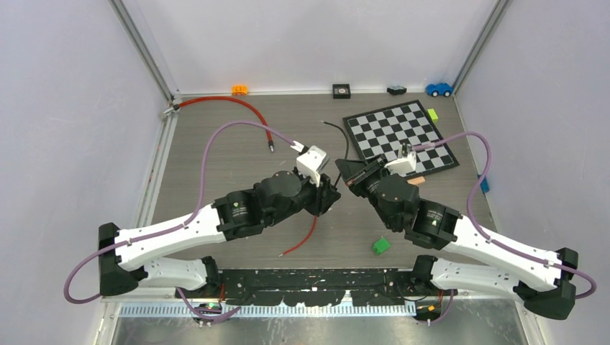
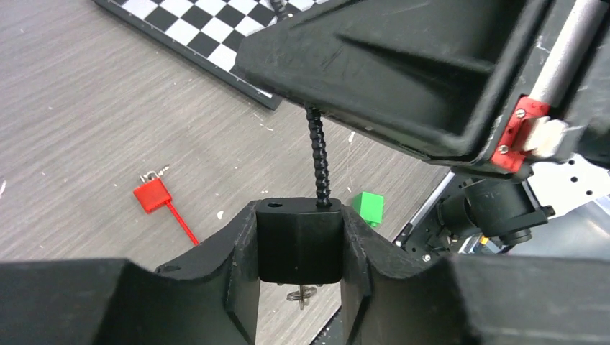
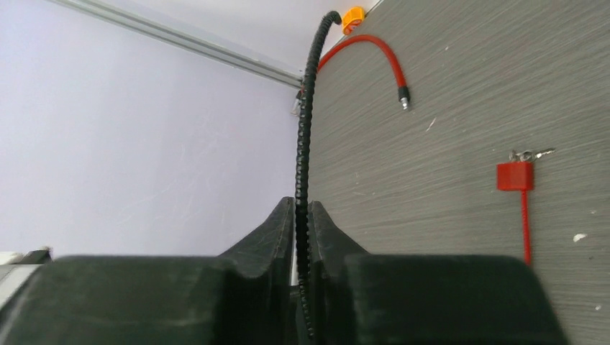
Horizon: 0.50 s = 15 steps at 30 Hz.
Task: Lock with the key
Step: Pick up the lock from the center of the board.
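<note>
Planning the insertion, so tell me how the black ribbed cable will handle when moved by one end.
Probably semi-stiff: the black cable holds a curve past the right gripper without kinking. Likely springy, so its free tip may swing. The lock body in the left gripper should anchor the other end.

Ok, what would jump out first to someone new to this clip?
Over the middle of the table, the left claw grips a black lock body while the right claw pinches the ribbed black cable rising from it. A red lock with keys attached lies nearby, and a checkerboard sits at the far right.
</note>
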Tool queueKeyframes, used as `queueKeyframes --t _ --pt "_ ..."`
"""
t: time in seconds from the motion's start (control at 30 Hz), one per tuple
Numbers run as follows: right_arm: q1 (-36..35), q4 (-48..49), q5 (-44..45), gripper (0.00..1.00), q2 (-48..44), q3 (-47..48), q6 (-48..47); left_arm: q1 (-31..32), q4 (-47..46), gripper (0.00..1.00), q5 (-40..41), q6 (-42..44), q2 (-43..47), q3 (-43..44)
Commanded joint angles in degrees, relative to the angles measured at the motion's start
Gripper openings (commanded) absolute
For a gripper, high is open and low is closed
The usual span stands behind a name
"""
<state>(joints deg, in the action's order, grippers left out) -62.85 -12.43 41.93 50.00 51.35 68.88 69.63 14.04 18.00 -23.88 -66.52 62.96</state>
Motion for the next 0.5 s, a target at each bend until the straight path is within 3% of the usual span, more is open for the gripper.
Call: queueKeyframes --t 0.0,0.1,0.17,0.27,0.33,0.47 --pt "-0.2 5.9 0.1 0.3 -4.0 -0.6 -5.7 0.1 0.1 0.0 0.5 -1.1 1.4 2.1" --pt "-0.2 6.4 -0.6 0.62 -7.5 -1.9 -10.5 0.1 0.2 0.0 0.5 -0.9 4.5 0.3" --pt "-0.2 6.3 -1.3 0.72 -10.5 -2.8 -14.7 -0.2 0.5 0.0 -0.1 -0.5 6.8 -0.9" --pt "-0.2 7.0 -5.2 0.78 -14.9 -4.1 -23.2 -1.3 1.1 0.0 -3.6 -0.3 10.4 -2.6" --pt "-0.2 8.3 -10.9 0.78 -17.3 -4.7 -34.3 -2.5 1.8 0.0 -8.1 -0.5 12.5 -3.5" --pt "-0.2 4.6 -31.4 0.78 -19.7 -3.4 -58.1 -4.9 5.0 0.0 -20.2 -0.2 14.8 -2.7"
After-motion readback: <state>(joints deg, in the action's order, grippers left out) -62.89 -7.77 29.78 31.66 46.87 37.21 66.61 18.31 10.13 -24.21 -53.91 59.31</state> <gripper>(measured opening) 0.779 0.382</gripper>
